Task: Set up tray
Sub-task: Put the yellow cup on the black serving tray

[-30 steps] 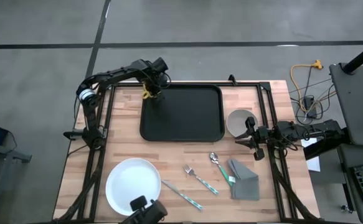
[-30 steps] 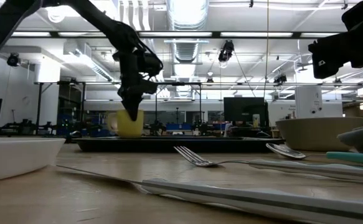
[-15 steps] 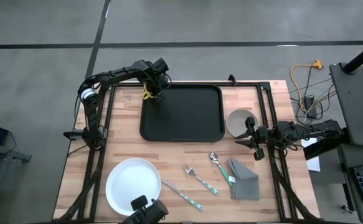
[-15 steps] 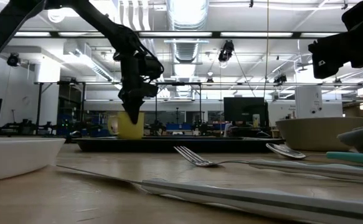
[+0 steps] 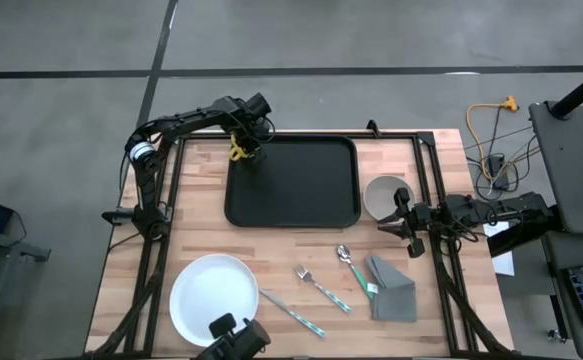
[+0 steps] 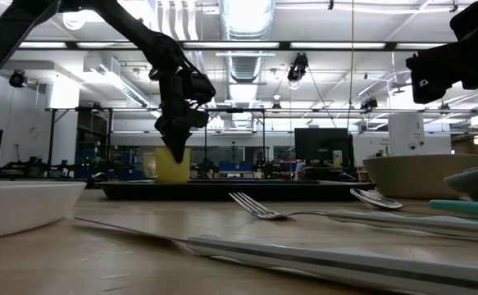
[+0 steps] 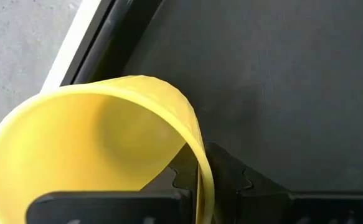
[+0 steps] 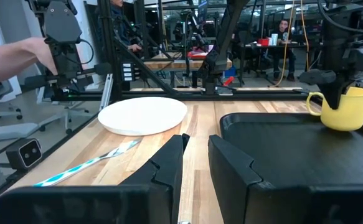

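Here, the left end effector (image 5: 238,148) pinches a yellow mug's (image 5: 235,151) rim.
The mug stands directly beneath it in the tray's (image 5: 301,195) far-left corner; the right end effector (image 8: 193,163), fingers slightly parted and empty, waits beside a bowl (image 5: 385,195).

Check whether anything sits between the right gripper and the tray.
The bowl does. The right gripper waits at the table's right edge with the bowl between it and the tray. The yellow cup, pinched by the left gripper, sits on the tray's far corner.
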Controlling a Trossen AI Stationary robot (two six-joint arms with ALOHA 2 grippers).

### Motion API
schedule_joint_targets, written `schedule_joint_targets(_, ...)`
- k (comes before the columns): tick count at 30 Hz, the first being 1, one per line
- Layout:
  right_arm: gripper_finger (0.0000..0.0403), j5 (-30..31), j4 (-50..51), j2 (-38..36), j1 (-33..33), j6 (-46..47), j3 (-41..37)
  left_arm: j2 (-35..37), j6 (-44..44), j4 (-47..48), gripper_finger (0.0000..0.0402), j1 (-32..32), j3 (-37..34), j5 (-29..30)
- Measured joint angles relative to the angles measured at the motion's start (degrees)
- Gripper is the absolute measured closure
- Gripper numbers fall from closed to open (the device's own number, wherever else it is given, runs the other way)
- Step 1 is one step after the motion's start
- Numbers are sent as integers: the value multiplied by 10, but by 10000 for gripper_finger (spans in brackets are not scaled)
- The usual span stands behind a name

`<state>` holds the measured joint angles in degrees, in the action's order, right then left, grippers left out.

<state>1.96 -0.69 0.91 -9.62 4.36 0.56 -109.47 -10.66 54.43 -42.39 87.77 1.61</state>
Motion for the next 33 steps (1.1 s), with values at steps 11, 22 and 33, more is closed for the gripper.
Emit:
schedule_joint_targets(11,335,0,0,0,0,0,0,0,2,2,392,0,0,1)
schedule_joint_targets(22,335,0,0,0,0,1,0,0,3,6,330,0,0,47)
schedule_joint_targets(33,335,0,0,0,0,0,0,0,3,6,301,3,0,75)
